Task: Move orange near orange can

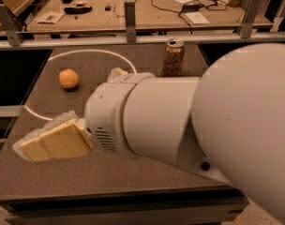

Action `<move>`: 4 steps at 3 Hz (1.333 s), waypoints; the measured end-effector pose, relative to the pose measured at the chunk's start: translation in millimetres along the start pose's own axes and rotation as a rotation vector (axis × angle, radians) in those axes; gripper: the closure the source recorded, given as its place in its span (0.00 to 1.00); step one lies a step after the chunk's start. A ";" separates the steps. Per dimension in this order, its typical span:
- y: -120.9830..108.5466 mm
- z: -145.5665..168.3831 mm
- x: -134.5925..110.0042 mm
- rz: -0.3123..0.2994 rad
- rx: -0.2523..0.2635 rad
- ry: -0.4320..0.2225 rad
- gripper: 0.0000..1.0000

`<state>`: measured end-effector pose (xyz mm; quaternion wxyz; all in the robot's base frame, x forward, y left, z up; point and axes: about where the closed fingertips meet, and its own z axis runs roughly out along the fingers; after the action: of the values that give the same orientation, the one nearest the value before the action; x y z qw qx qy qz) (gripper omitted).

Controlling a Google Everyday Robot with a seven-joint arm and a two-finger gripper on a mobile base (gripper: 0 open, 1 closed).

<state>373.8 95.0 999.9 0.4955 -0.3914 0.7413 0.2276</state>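
Observation:
The orange [68,78] sits on the dark table at the left, inside a white painted ring. The orange can [173,57] stands upright at the back right of the table, copper-coloured with a silver top. My gripper [51,139] hangs over the table's front left, its tan padded end pointing left, well in front of the orange and apart from it. Nothing shows in it. My big white arm fills the right and middle of the view and hides much of the table.
A white ring [88,54] is painted on the dark table [109,172]. A metal rail [133,40] runs along the back edge. Behind it stands a wooden bench [147,11] with cables and small items.

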 end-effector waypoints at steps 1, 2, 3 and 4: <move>0.0 0.0 0.0 0.000 0.000 0.000 0.00; 0.0 0.0 0.0 0.000 0.000 0.000 0.00; 0.0 0.0 0.0 0.000 0.000 0.000 0.00; 4.7 25.8 6.3 0.040 0.015 0.004 0.00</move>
<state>383.0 114.2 983.4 0.4923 -0.3734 0.7515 0.2310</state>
